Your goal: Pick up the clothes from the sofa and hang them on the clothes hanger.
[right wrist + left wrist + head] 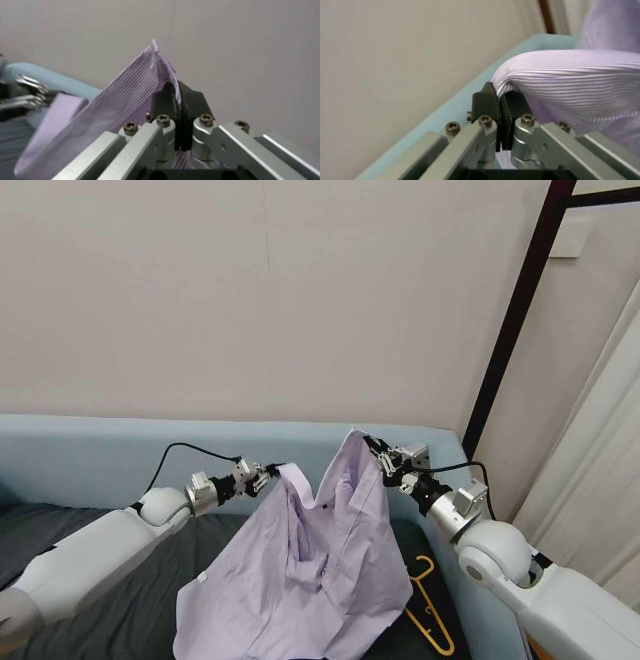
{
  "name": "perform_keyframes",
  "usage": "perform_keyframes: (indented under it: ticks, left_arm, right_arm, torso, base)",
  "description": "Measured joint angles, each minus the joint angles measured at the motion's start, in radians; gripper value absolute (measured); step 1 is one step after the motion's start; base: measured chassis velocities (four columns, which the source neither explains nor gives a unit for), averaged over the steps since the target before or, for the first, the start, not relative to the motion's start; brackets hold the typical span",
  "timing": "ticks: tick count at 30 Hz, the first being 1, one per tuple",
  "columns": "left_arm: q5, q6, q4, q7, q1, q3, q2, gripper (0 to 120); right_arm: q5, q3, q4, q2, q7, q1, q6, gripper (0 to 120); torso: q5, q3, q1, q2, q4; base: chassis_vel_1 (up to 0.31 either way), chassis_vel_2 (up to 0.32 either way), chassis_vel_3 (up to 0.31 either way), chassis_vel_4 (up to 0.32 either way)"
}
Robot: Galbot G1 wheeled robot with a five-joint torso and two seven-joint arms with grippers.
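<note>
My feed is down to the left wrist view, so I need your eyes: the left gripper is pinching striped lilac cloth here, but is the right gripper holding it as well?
Observer: Yes, the right gripper is shut on a second edge of the shirt, held up before the back of the sofa.
Operator: Is the shirt off the seat?
Observer: Its top hangs spread between the right gripper and the left gripper; the hem drapes down to the picture's lower edge, so I cannot tell.
Operator: Any hanger nearby?
Observer: A yellow hanger lies on the dark seat cover beside the right arm.
</note>
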Motion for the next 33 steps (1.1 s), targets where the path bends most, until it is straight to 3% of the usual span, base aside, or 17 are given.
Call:
perform_keyframes:
  ticks: [3,4,7,8,10,12,13,14,16,17,18,19,22,28,33]
  left_arm:
    - [-0.038,0.111,-0.134,-0.129,0.040,-0.080,0.087,0]
    - [-0.038,0.111,-0.134,-0.129,0.040,-0.080,0.087,0]
    - [-0.087,0.237,-0.297,-0.251,0.128,-0.235,0.211,0]
    - [-0.087,0.237,-0.297,-0.251,0.128,-0.235,0.211,0]
    - [-0.112,0.290,-0.402,-0.291,0.236,-0.385,0.282,0]
    - [-0.124,0.319,-0.476,-0.315,0.321,-0.473,0.333,0]
    - [-0.137,0.347,-0.564,-0.357,0.405,-0.555,0.399,0]
    - [-0.137,0.347,-0.564,-0.357,0.405,-0.555,0.399,0]
    - [-0.153,0.417,-0.680,-0.430,0.504,-0.662,0.467,0]
    - [-0.153,0.417,-0.680,-0.430,0.504,-0.662,0.467,0]
    - [-0.171,0.472,-0.749,-0.486,0.531,-0.698,0.487,0]
    - [-0.171,0.472,-0.749,-0.486,0.531,-0.698,0.487,0]
    - [-0.236,0.559,-0.873,-0.582,0.533,-0.766,0.521,0]
    - [-0.321,0.653,-0.971,-0.648,0.533,-0.857,0.563,0]
    - [-0.360,0.757,-0.996,-0.698,0.535,-0.883,0.547,0]
  right_arm:
    - [0.031,0.010,0.001,0.008,0.035,0.022,-0.027,0]
    - [0.031,0.010,0.001,0.008,0.035,0.022,-0.027,0]
    - [0.076,0.021,0.040,0.004,0.068,0.042,-0.061,0]
    - [0.076,0.021,0.040,0.004,0.068,0.042,-0.061,0]
    - [0.105,0.031,0.071,-0.002,0.084,0.051,-0.079,0]
    - [0.134,0.043,0.100,-0.009,0.096,0.055,-0.097,0]
    - [0.164,0.057,0.137,-0.021,0.108,0.056,-0.114,0]
    - [0.164,0.057,0.137,-0.021,0.108,0.056,-0.114,0]
    - [0.185,0.080,0.186,-0.046,0.113,0.050,-0.131,0]
    - [0.185,0.080,0.186,-0.046,0.113,0.050,-0.131,0]
    - [0.204,0.108,0.236,-0.078,0.124,0.032,-0.145,0]
    - [0.204,0.108,0.236,-0.078,0.124,0.032,-0.145,0]
    - [0.245,0.149,0.320,-0.122,0.153,0.022,-0.173,0]
    - [0.348,0.214,0.432,-0.164,0.234,0.027,-0.229,0]
    - [0.420,0.220,0.490,-0.174,0.315,0.008,-0.273,0]
  torso:
    - [0.0000,0.000,0.000,0.000,0.0003]
    - [0.0000,0.000,0.000,0.000,0.0003]
    - [-0.0002,0.000,0.000,0.000,0.0002]
    - [-0.0002,0.000,0.000,0.000,0.0002]
    - [0.0004,0.000,0.000,0.000,0.0003]
    - [-0.0001,0.000,0.000,0.000,0.0007]
    - [-0.0003,0.000,0.000,0.000,0.0010]
    - [-0.0003,0.000,0.000,0.000,0.0010]
    - [0.0006,0.000,0.000,0.000,0.0008]
    - [0.0006,0.000,0.000,0.000,0.0008]
    - [0.0002,0.000,0.000,0.000,0.0001]
    - [0.0002,0.000,0.000,0.000,0.0001]
    - [0.0004,0.000,0.000,0.000,-0.0004]
    - [0.0001,0.000,0.000,0.000,0.0002]
    - [0.0004,0.000,0.000,0.000,0.0000]
  base:
    - [0.000,0.000,0.000,0.000]
    - [0.000,0.000,0.000,0.000]
    - [0.000,0.000,0.000,0.000]
    - [0.000,0.000,0.000,0.000]
    - [0.000,0.000,0.000,0.000]
    - [0.000,0.000,0.000,0.000]
    - [0.000,0.000,0.000,0.000]
    - [0.000,0.000,0.000,0.000]
    - [0.000,0.000,0.000,0.000]
    - [0.000,0.000,0.000,0.000]
    - [0.000,0.000,0.000,0.000]
    - [0.000,0.000,0.000,0.000]
    - [0.000,0.000,0.000,0.000]
    - [0.000,0.000,0.000,0.000]
    - [0.000,0.000,0.000,0.000]
